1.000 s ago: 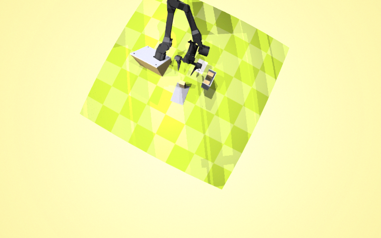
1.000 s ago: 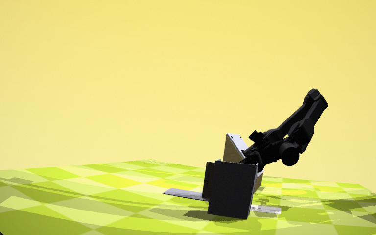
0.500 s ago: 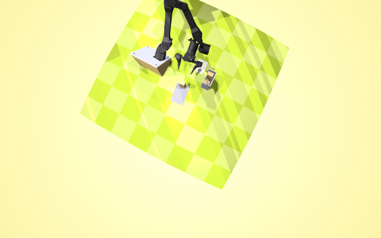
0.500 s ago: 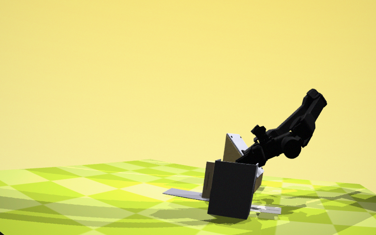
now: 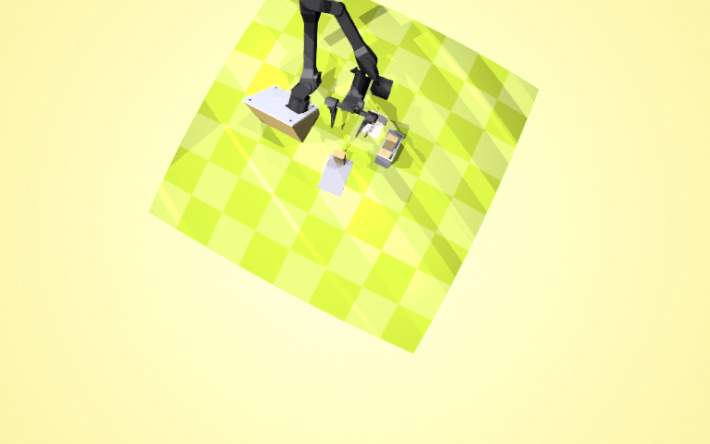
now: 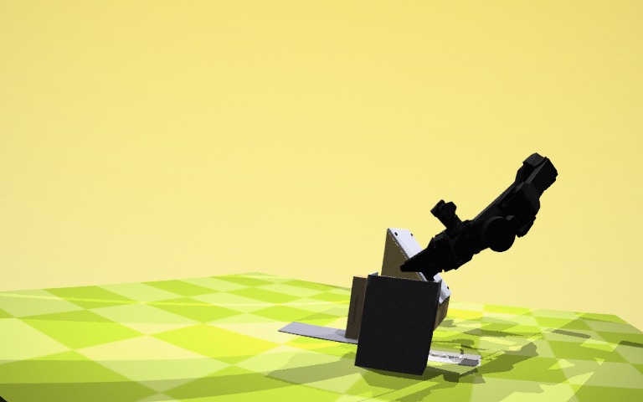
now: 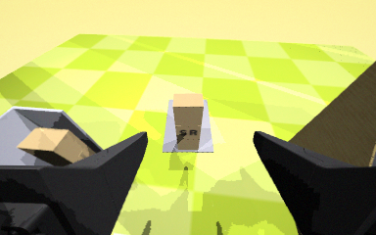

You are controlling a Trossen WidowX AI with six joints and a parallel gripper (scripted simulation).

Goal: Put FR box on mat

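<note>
Light and dark lime-green squares checker the desk (image 5: 262, 258) (image 6: 156, 343) (image 7: 223, 59), with yellow patches and streaks. The hand (image 5: 348, 125) (image 6: 417, 270) (image 7: 200, 136) is black, the mat (image 5: 334, 179) (image 6: 310, 330) (image 7: 207, 132) pale grey, and the box (image 5: 339, 155) (image 6: 356, 306) (image 7: 188, 117) on it tan with dark lettering.

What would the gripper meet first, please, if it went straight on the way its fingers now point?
Probably the upright box marked SR, which the wrist view shows between the open gripper's fingertips, though depth is hard to judge.
</note>
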